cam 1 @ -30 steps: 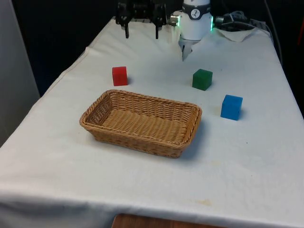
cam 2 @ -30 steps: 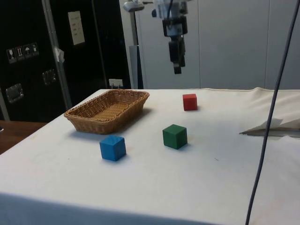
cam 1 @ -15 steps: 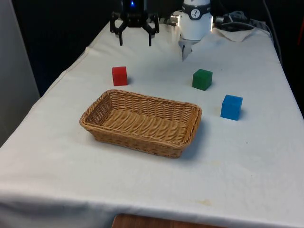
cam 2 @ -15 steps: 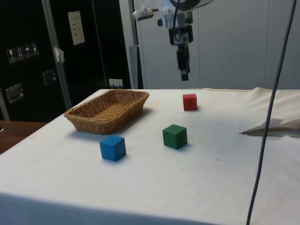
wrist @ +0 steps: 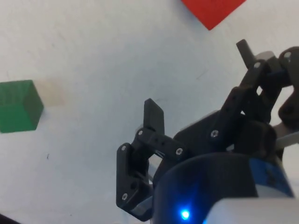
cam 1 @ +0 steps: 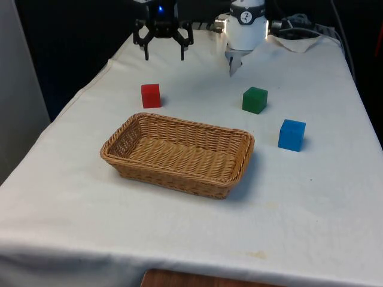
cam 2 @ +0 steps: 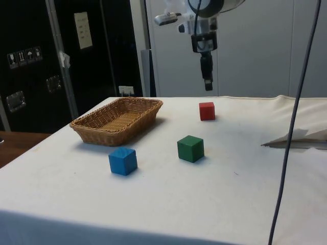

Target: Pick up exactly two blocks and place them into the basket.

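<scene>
A red block [cam 1: 151, 95] [cam 2: 207, 111] [wrist: 212, 10] sits on the white cloth behind the basket's far left corner. A green block [cam 1: 255, 100] [cam 2: 190, 148] [wrist: 18, 106] and a blue block [cam 1: 291, 134] [cam 2: 122, 161] lie on the front view's right of the woven basket [cam 1: 191, 125] [cam 2: 110, 138], which holds nothing. My gripper [cam 1: 164, 58] [cam 2: 208, 84] [wrist: 199, 81] hangs open in the air, above and a little behind the red block, with nothing between its fingers.
A crumpled fold of white cloth [cam 1: 299, 42] [cam 2: 299, 139] lies at the far right of the table. A dark cable [cam 2: 288, 138] hangs down close to the side camera. The cloth drops off at the table's left edge [cam 1: 90, 86].
My gripper has moved towards the front view's left and come lower, closing in over the red block. The blocks and basket have not moved.
</scene>
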Robot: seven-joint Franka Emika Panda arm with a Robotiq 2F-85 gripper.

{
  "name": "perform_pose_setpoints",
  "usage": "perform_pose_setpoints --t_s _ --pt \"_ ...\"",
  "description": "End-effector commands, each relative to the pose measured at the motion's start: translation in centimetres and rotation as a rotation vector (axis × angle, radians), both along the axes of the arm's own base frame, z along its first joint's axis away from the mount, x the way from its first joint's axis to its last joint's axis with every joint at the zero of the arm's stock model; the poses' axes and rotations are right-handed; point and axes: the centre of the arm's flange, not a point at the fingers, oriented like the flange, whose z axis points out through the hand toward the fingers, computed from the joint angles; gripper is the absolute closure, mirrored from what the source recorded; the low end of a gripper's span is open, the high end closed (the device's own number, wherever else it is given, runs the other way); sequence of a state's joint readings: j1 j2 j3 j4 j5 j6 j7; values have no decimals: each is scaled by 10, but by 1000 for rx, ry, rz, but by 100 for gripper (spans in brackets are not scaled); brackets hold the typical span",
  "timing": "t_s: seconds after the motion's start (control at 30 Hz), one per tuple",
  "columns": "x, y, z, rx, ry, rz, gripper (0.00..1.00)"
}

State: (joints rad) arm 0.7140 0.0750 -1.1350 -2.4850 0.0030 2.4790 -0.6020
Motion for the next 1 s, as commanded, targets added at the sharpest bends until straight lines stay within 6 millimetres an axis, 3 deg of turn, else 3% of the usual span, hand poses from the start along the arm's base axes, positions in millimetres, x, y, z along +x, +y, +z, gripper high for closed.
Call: perform_pose_setpoints --t_s 0.0,0.97 --pt "-3 0 -4 5 -4 10 0" --pt "-12 -4 -27 -11 -9 103 0"
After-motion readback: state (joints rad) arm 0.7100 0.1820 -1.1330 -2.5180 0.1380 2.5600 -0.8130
